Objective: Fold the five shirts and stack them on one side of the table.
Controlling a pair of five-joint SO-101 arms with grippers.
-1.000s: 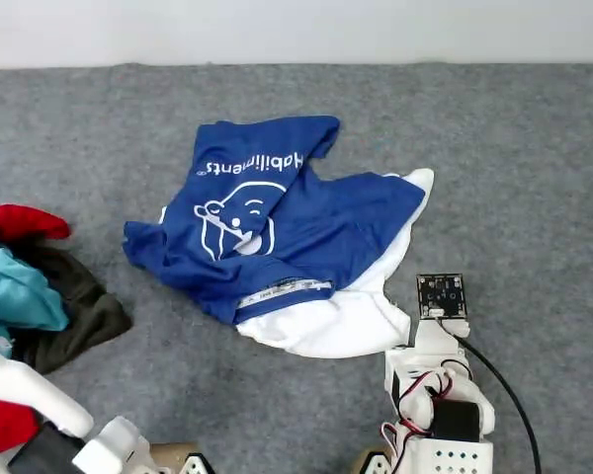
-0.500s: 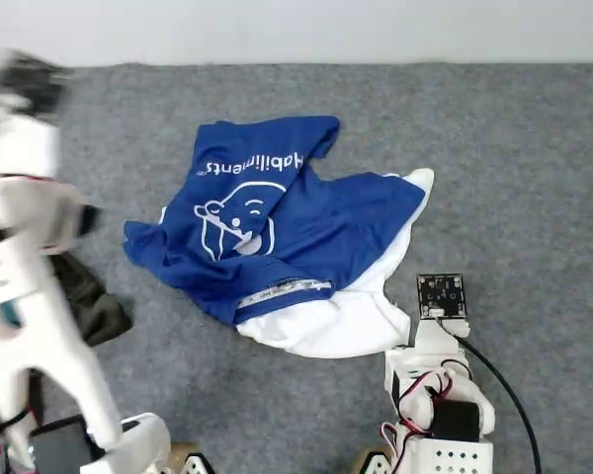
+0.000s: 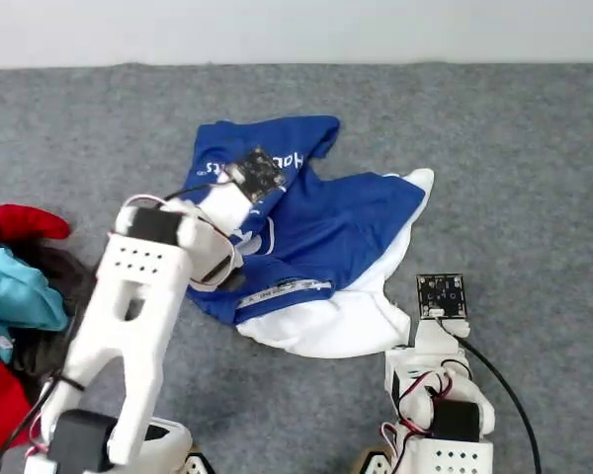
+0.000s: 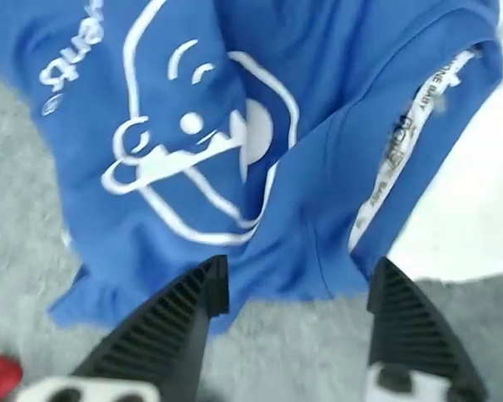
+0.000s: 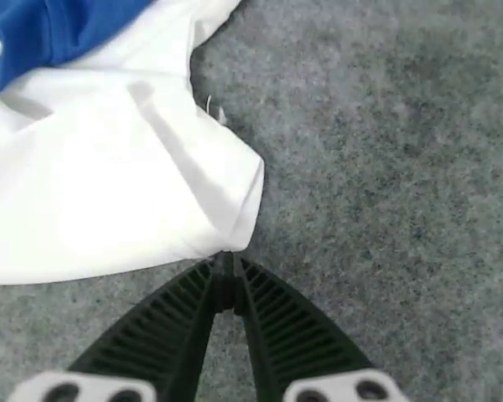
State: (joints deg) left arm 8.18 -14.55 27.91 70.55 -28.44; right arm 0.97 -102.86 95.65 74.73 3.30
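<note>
A blue shirt (image 3: 326,222) with a white print lies crumpled mid-table, on top of a white shirt (image 3: 341,321) that sticks out toward the near side. My left arm (image 3: 148,267) stretches over the blue shirt's left part. My left gripper (image 4: 298,289) hangs open above the blue shirt (image 4: 193,109) near its hem and the white shirt (image 4: 469,209). My right arm (image 3: 437,375) sits folded at the near right. My right gripper (image 5: 225,276) is shut, its tip at the corner of the white shirt (image 5: 109,184).
A pile of shirts lies at the left edge: red (image 3: 15,222), teal (image 3: 15,291) and dark olive (image 3: 74,286). Grey carpet-like table (image 3: 514,178) lies bare to the right and at the back. A black cable (image 3: 494,380) runs beside the right arm.
My left arm has swung from the far left edge across to above the blue shirt. The right arm and the shirts have not moved.
</note>
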